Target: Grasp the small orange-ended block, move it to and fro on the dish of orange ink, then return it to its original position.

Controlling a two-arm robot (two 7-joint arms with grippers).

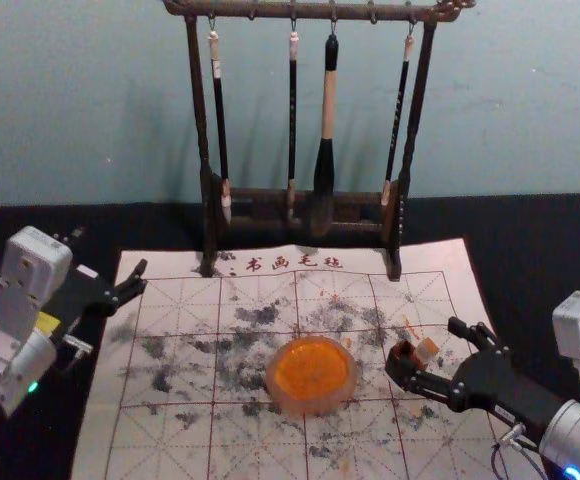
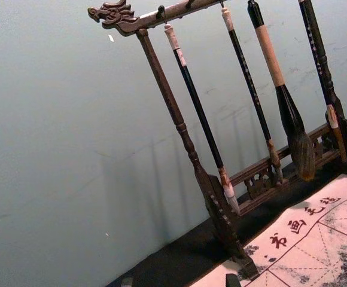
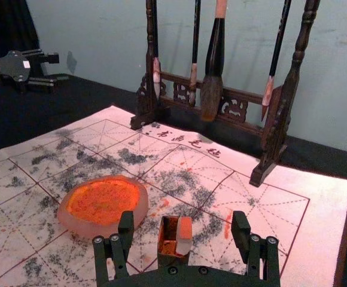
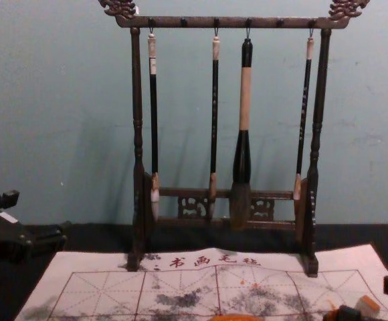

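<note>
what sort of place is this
Probably a Chinese calligraphy workspace, judging by the dark carved wooden rack hung with four long brushes, the smudged white gridded mat and the round dish of orange ink.

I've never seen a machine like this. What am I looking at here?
This is a two-armed robot. One picture comes from its head, looking down, one from its chest, and one from each wrist. A gridded sheet bears a dish of orange ink and a small orange-ended block, in or against a little brown box; I can't tell which. Four brushes hang from a wooden rack behind. The right gripper, a pinching hand, is open, fingers either side of the block, not holding it. The left gripper, off at the left, is open and empty.
</note>
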